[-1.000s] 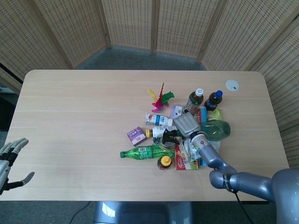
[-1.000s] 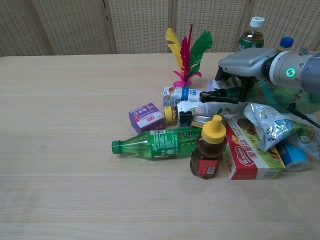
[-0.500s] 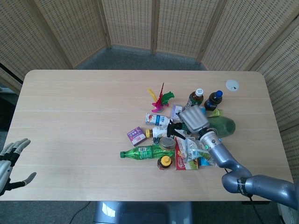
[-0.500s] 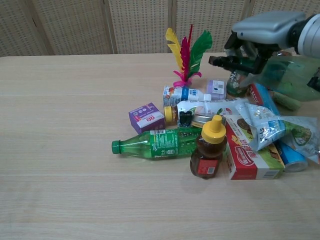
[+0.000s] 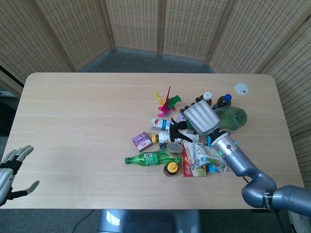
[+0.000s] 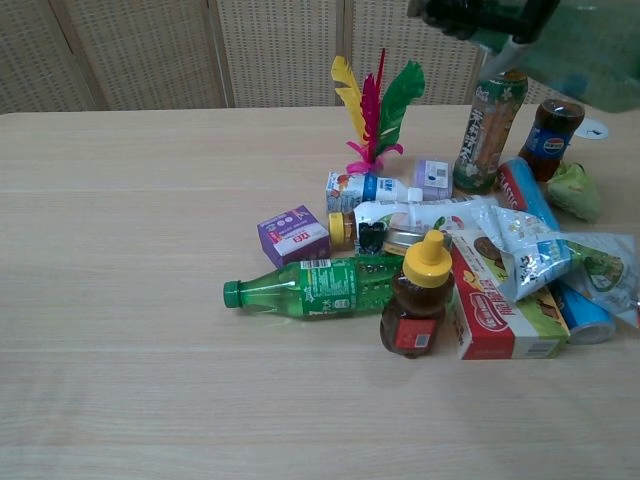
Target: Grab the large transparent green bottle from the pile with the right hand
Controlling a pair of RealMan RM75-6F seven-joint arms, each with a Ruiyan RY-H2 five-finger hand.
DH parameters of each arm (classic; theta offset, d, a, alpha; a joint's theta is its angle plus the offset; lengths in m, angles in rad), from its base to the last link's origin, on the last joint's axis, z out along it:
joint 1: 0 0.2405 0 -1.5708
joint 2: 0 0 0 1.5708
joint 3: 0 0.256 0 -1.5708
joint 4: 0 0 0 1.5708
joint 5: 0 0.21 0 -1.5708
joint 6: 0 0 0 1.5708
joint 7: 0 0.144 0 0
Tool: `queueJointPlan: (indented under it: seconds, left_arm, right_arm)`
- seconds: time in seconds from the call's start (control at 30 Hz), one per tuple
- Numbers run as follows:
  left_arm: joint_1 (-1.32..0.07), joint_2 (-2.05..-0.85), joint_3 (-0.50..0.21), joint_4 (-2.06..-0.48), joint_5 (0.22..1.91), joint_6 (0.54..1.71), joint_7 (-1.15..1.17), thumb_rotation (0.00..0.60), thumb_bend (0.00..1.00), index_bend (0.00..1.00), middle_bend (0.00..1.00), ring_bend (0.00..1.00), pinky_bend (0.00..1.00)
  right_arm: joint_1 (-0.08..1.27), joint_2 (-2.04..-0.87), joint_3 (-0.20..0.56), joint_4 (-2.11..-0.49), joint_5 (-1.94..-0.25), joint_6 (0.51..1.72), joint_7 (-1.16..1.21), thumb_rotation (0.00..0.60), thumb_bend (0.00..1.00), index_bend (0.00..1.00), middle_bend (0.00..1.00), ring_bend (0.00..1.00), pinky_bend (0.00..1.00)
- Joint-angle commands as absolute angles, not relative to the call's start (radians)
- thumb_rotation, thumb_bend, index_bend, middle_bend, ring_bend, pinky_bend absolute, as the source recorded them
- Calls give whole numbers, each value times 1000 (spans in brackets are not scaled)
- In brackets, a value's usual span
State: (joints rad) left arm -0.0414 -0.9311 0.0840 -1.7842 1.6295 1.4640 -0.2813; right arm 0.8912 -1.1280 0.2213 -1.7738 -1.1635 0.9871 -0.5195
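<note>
My right hand grips the large transparent green bottle and holds it in the air above the right side of the pile. In the chest view the bottle fills the top right corner, with the dark fingers of the hand wrapped around it at the frame's top edge. A smaller green bottle lies on its side at the pile's front; the chest view shows this small bottle too. My left hand hangs open past the table's left front edge.
The pile holds a honey bottle, a red box, a crinkled snack bag, a purple box, a feather shuttlecock, and two upright drink bottles. A white disc lies far right.
My right hand has lifted the large green bottle up out of the pile and slightly back; the two upright bottles behind it now show in the chest view. The left hand barely moved.
</note>
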Motion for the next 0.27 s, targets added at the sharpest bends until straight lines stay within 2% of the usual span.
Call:
queueJointPlan:
  seconds: [0.03,0.27]
  left_arm:
    - [-41,-931,84,-1780,1629,1466,-285,600,316,46,0,0,0]
    - [-46,-937,82,-1776,1627,1458,-287,600,316,46,0,0,0]
  right_arm:
    - [899,-1107,238,-1804,-1158,996,-542,600,134,844,1000,803,473]
    - [905,-1083,246,-1838,-1149,1003,-577,600,133,844,1000,803,472]
